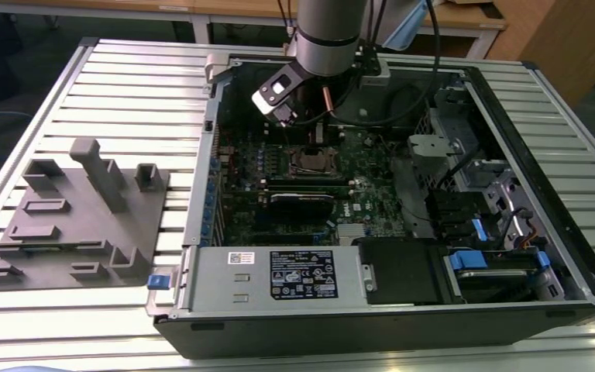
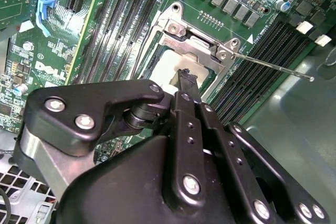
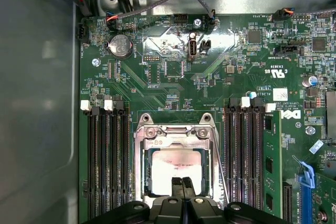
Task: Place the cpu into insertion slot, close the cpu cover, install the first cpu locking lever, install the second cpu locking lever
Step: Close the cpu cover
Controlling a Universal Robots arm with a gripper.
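Beside the insertion slot [image 3: 142, 177], black memory slots [image 3: 107, 161] and a locking lever [image 2: 273, 66]

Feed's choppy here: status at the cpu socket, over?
Gripper shut, over the cpu cover. Cpu seated beneath. One lever sticking out.

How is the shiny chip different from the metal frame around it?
The cpu is a solid flat plate; the cover is a frame with a window cut through its middle. The cpu is smaller and shows through that window; the cover is bigger and rings it on all sides. Both are square and made of silvery metal.
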